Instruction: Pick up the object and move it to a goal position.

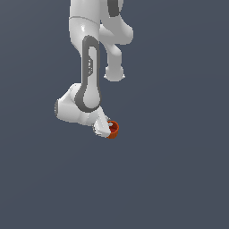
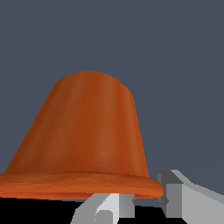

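Note:
The object is a small orange-red cup (image 1: 113, 129) with a tapered round body and a darker red inside. In the exterior view it sits at the tip of my gripper (image 1: 106, 128), tilted, and partly hidden by the hand. In the wrist view the cup (image 2: 83, 135) fills most of the picture, its flared rim nearest the camera. My gripper (image 2: 144, 199) has one grey finger (image 2: 107, 209) under the rim and the other (image 2: 179, 194) just outside it. The jaws stand close together on the rim wall.
The flat dark blue-grey ground (image 1: 179, 179) lies all around. The arm's white links (image 1: 89, 67) rise above the gripper. No other objects or goal marker show.

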Available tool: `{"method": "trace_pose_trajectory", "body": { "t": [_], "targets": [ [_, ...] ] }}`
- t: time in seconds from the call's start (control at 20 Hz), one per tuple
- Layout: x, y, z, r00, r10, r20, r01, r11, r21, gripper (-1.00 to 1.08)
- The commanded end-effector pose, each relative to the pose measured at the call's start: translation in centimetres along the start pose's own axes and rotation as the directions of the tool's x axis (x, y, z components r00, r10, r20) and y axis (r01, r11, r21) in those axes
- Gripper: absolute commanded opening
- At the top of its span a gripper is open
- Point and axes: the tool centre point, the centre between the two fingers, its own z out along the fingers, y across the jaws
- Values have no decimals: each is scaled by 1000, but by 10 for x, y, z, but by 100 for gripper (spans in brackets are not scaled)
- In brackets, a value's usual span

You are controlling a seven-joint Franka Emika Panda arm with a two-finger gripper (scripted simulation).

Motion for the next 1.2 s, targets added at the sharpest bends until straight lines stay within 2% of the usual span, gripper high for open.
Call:
{"method": "trace_pose_trajectory", "body": {
  "t": [0.0,0.3,0.8,1.15],
  "targets": [
    [-1,0,0,1000,-1,1,1,1000,-1,-100],
    [-18,-1,-3,1000,-1,1,1,1000,-1,-100],
    [-72,-7,-15,1000,-2,2,2,1000,-2,-100],
    [-81,-10,-18,1000,-2,2,2,1000,-1,-100]
  ]
}}
